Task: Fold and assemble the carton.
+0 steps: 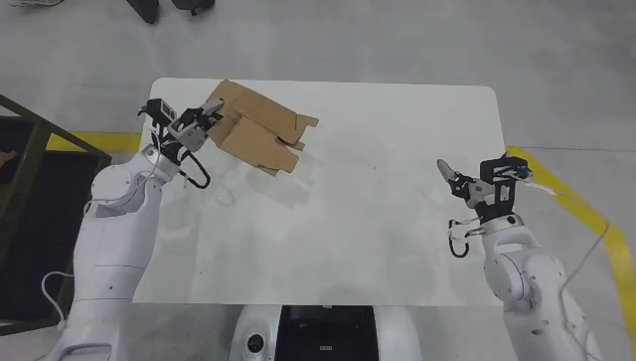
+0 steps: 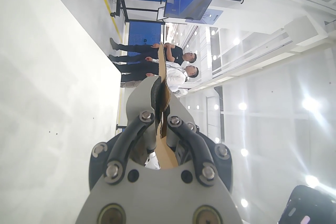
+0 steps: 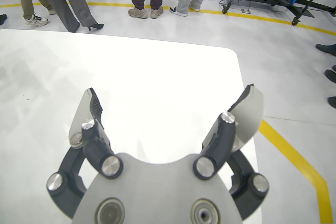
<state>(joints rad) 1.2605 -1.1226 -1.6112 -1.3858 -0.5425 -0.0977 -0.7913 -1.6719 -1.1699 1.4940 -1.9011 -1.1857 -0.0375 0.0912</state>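
Held above the white rounded table [image 1: 397, 222], toward its far left corner: a partly folded flat brown corrugated cardboard carton [image 1: 260, 130]. Clamped by one edge in the left gripper [image 1: 206, 118]. Right gripper [image 3: 170, 96] splayed wide, empty, well apart by the right edge. Probably best: hold the pinch firm, bring the free gripper across, press one panel along its crease

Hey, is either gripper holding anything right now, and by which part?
The left gripper pinches the cardboard carton by one edge panel; the right gripper is open and empty.
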